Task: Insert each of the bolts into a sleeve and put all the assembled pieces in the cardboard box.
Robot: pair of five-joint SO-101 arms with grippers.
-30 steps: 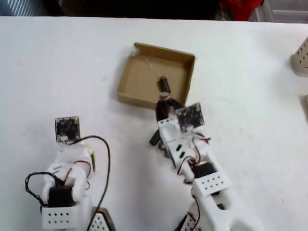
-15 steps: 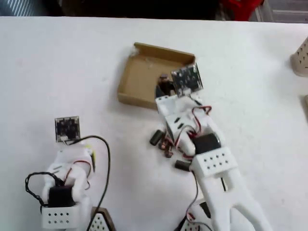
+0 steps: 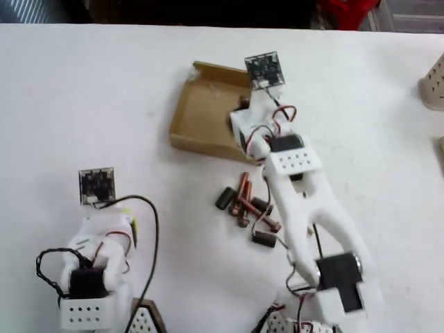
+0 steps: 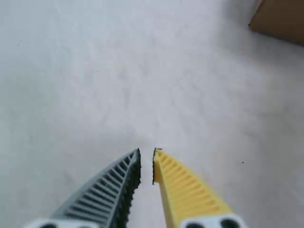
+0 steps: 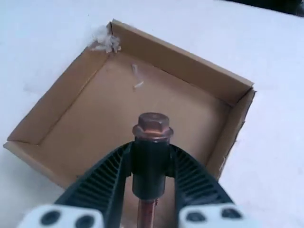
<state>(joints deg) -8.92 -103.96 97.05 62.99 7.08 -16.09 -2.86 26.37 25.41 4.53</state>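
Observation:
My right gripper (image 5: 151,148) is shut on an assembled piece, a copper bolt (image 5: 152,127) seated in a black sleeve (image 5: 149,167). It hangs above the floor of the open cardboard box (image 5: 90,118), which holds only bits of white fluff. From above, the right arm (image 3: 277,149) stretches over the box (image 3: 201,111) and hides the piece. Loose copper bolts (image 3: 243,193) and black sleeves (image 3: 225,199) lie in a small pile on the table just in front of the box. My left gripper (image 4: 146,156) sits low over bare table at the near left, shut on nothing.
A corner of the box (image 4: 280,19) lies far ahead of the left gripper. A beige perforated object (image 3: 433,83) stands at the table's right edge. The left arm (image 3: 90,270) rests at the near left with a black cable looping beside it.
The right arm has swung away from the pile and out over the box, carrying the bolt-and-sleeve piece. The pile it covered is now exposed. The left arm has not moved.

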